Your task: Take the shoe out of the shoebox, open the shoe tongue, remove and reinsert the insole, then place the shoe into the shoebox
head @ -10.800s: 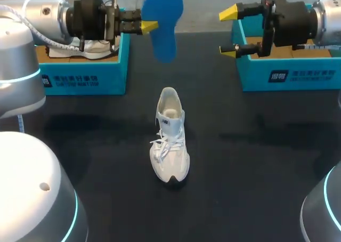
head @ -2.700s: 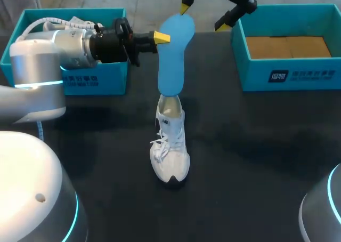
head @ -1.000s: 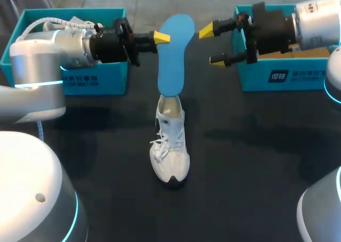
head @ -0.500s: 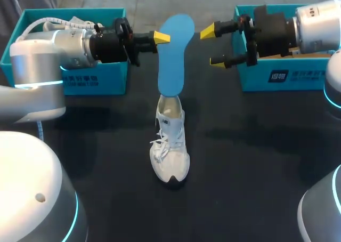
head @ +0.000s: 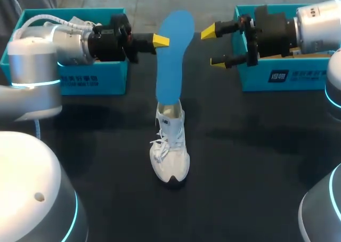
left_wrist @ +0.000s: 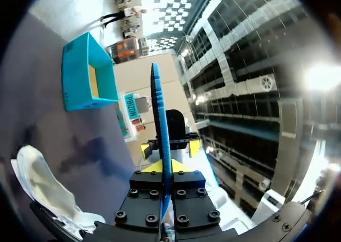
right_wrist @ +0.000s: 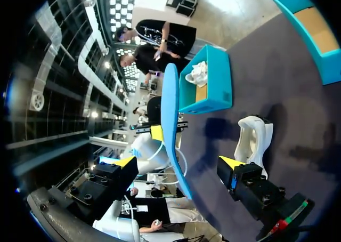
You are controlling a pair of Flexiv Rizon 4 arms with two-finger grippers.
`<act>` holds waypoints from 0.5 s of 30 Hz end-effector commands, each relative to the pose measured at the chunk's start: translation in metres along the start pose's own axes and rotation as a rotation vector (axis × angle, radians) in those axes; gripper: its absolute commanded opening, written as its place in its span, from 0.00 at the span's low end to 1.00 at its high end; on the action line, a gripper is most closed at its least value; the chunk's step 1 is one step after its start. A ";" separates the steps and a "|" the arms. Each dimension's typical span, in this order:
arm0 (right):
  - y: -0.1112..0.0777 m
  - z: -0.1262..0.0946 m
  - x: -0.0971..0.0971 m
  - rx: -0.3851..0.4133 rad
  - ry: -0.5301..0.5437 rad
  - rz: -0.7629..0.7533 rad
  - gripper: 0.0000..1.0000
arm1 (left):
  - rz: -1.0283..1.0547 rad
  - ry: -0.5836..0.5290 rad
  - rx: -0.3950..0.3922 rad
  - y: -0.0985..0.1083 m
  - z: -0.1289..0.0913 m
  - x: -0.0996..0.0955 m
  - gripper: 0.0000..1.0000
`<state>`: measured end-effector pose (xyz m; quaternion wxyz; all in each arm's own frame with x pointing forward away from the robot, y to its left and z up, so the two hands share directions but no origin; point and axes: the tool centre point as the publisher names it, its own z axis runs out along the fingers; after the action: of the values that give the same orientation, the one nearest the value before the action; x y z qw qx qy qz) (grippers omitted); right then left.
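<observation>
left claw point(head: 159, 40) clenched on the edge of the blue insole point(head: 173, 55), holding it nearly upright over the white shoe point(head: 170, 146), which stands on the dark worktop point(head: 256, 146) below it. the insole's lower end meets the shoe's open mouth; whether it is already inside cannot be told. from this claw's own wrist camera the insole point(left_wrist: 160, 119) runs edge-on straight out between the fingers, with the shoe point(left_wrist: 42, 183) low to one side.

right claw point(head: 213, 48) released and empty, yellow-tipped fingers spread wide, hanging just beside the insole's upper half on the side away from the left claw, near it but apart. its own wrist camera shows the right claw point(right_wrist: 178, 162) framing the insole point(right_wrist: 169, 114) without touching it, the shoe point(right_wrist: 253, 138) just ahead of one finger.

one teal shoebox point(head: 85, 82) sits behind the left claw, a second shoebox point(head: 287, 74) behind the right claw.

the step in hand appears to be reinserting the insole: the shoe is out of its box and the insole is lined up over it. the next move likely calls for feeding the insole down and forward along the shoe's inside, kept in line with the opening. the free right claw looks placed to steady the insole's top or the shoe's heel, since a light shoe could tip or slide under the push. boxing the shoe is not yet done.
</observation>
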<state>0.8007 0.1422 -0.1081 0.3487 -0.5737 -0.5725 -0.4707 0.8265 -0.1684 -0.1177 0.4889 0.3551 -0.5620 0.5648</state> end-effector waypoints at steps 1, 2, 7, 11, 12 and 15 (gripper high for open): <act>0.001 0.003 0.000 0.000 -0.001 0.001 1.00 | 0.311 -0.024 -0.041 -0.003 -0.008 -0.003 0.00; 0.001 0.003 0.000 0.000 -0.001 0.001 1.00 | 0.384 -0.033 -0.041 -0.004 -0.009 -0.004 0.00; 0.001 0.003 0.000 0.000 -0.001 0.001 1.00 | 0.610 -0.008 -0.001 -0.007 -0.012 -0.006 0.00; 0.001 0.003 0.000 0.000 -0.001 0.001 1.00 | 0.814 -0.011 0.043 -0.012 -0.012 -0.006 0.00; 0.001 0.003 0.000 0.000 -0.001 0.001 1.00 | 0.858 -0.015 0.048 -0.013 -0.012 -0.006 0.00; 0.001 0.003 0.000 0.000 -0.001 0.001 1.00 | 1.005 -0.017 0.074 -0.017 -0.013 -0.004 0.00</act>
<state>0.8014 0.1429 -0.1079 0.3490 -0.5735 -0.5725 -0.4706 0.8471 -0.1580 -0.1192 0.3264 0.2025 -0.6343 0.6709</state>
